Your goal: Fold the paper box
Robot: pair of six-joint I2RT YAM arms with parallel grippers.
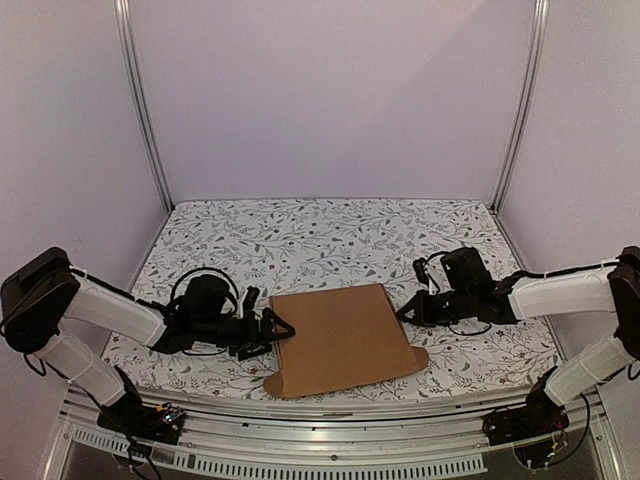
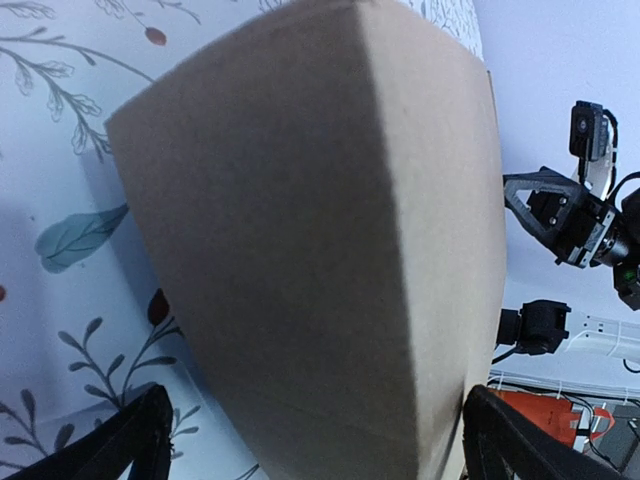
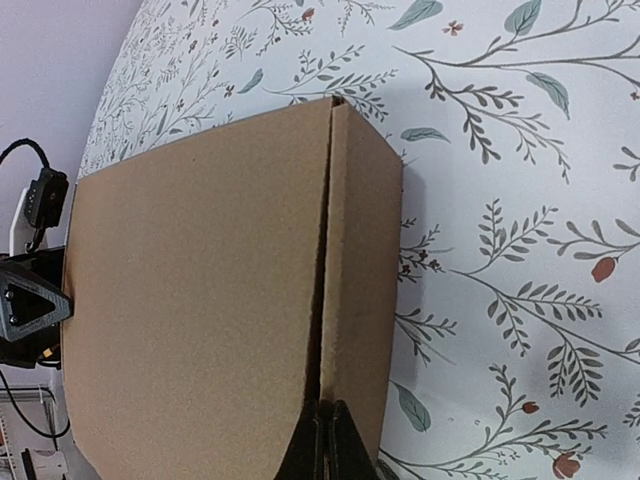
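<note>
A robotics laboratory test cell is shown. The space is closed in by plain pale lilac wall panels (image 1: 330,90) set between aluminium profile uprights (image 1: 143,100). Inside, a worktop (image 1: 330,235) is covered with a sheet printed with leaves and twigs, and a slotted aluminium rail (image 1: 330,420) is run along its near edge. A white and black left arm (image 1: 110,312) and right arm (image 1: 560,295) are mounted at that edge. Exposed cables (image 1: 205,275) are looped at the wrists, and a small lit circuit board (image 1: 165,412) is seen at the left base.
</note>
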